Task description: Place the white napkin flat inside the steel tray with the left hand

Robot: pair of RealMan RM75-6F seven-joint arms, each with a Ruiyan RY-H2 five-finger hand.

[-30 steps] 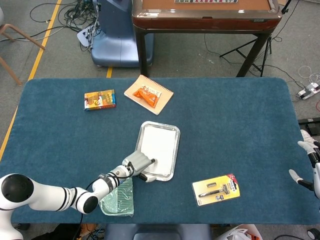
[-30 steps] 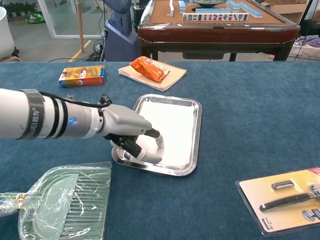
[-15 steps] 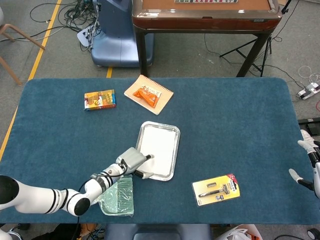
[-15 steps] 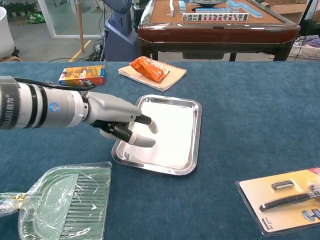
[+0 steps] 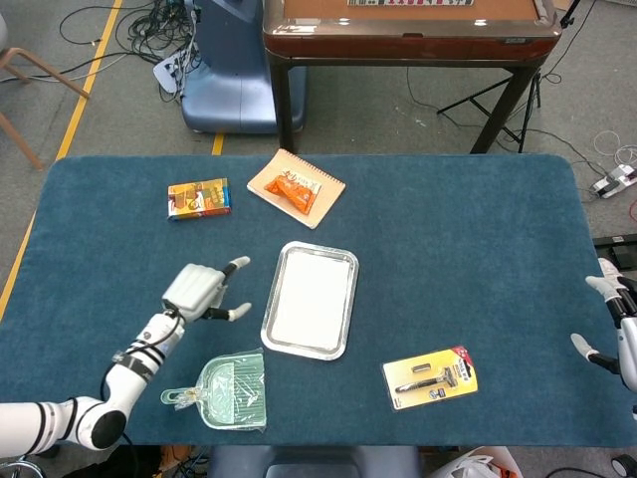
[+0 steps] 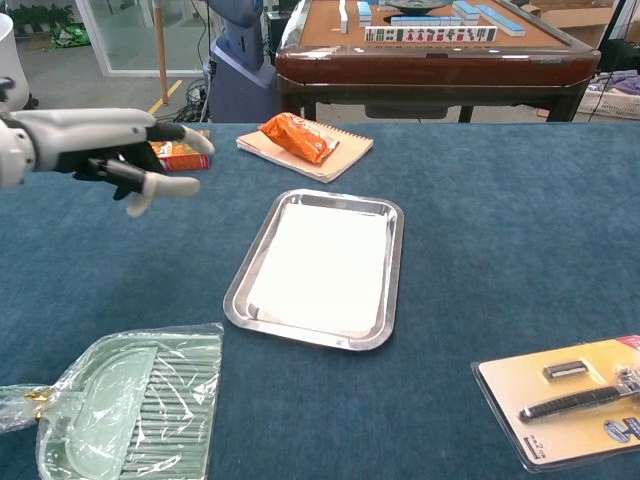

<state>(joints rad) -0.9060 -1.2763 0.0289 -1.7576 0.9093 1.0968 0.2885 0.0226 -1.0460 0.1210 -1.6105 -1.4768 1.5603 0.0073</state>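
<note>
Napkin (image 6: 322,262) lies flat in our tray (image 6: 396,262); our left hand (image 6: 110,143) has lifted clear, fingers spread and empty, so we judge placement done.

the right hand (image 5: 615,324) is cut off by the right edge of the head view, so only part of it is seen and its pose cannot be told. in the chest view the razor card (image 6: 565,400) is clipped at the lower right corner and the wrapped green dustpan (image 6: 120,415) at the bottom left, while the left hand (image 6: 110,145) is cut at the wrist by the left edge. print on the small box (image 5: 198,198) in the head view is too small to be read.
</note>
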